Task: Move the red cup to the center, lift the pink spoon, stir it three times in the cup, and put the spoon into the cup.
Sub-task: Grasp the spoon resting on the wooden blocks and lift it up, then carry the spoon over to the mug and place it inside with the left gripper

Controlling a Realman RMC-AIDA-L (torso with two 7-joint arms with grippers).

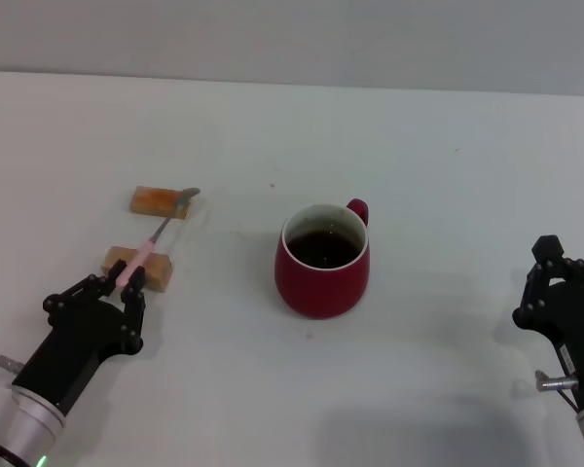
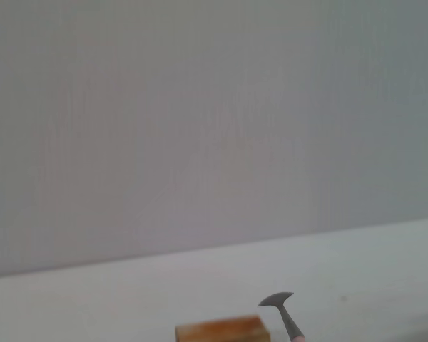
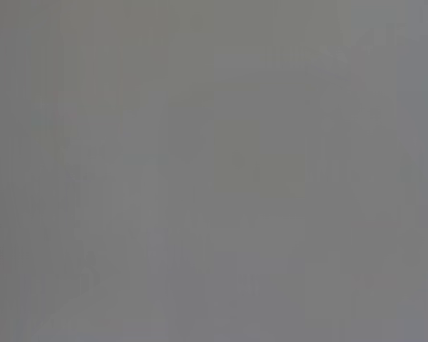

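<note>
1. Left tool: low at the near left of the white surface, black fingers pointing away from the robot. The fingers sit either side of the near end of the pink spoon's handle; appear closed on it, though contact is hard to confirm from the head view.

2. Pink spoon: bridges two tan wooden blocks. Pink handle lies across the near block; thin metal neck runs up and to the right; grey bowl rests on the far block. Left wrist view shows only the grey bowl with its neck beside the far block, a plain wall behind.

3. Red cup: upright near the middle of the surface, well apart from the spoon and blocks. White inner wall, dark liquid inside, loop handle turned to the far right.

4. Right tool: near right edge, well apart from the cup, holding nothing. Its fingers are together.

5. Right wrist view: flat grey only, nothing to identify.
</note>
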